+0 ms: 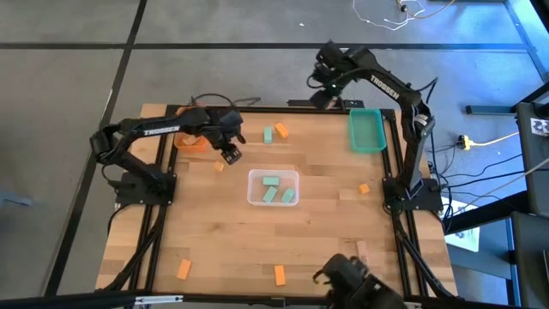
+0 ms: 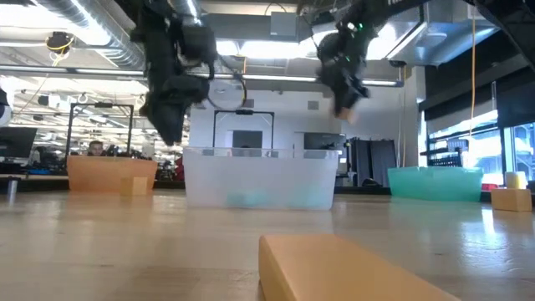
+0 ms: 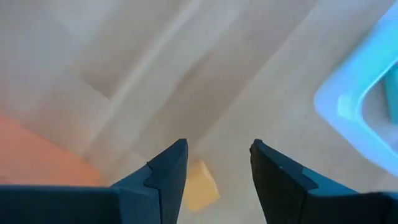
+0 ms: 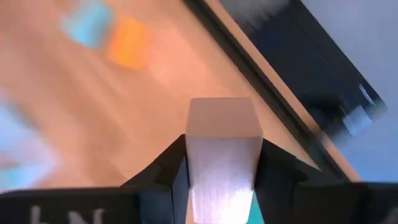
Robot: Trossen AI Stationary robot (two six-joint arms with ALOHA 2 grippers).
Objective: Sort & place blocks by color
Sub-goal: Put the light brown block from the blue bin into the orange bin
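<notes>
High view: nearest the front edge of the wooden table (image 1: 214,232) lie two orange rectangular blocks (image 1: 184,269), well apart, with plain tan wooden blocks (image 1: 361,251) toward the front right corner. At the table's centre stands a clear plastic tray (image 1: 254,182) holding three mint green blocks (image 1: 271,181). A small orange block (image 1: 364,189) lies between this tray and the right edge. Left of the clear tray, the left gripper (image 1: 230,155) hangs with fingers apart and empty, above a small orange block (image 3: 200,185) on the table. An orange tray (image 1: 192,142) sits near the back left corner; its contents cannot be made out. Toward the back edge, one mint green block (image 1: 268,134) and one orange block (image 1: 281,130) lie just beside each other. A teal tray (image 1: 366,130) occupies the back right corner. The right gripper (image 4: 222,163) is raised over the back edge, clamped on a pale tan wooden block (image 4: 222,155).
</notes>
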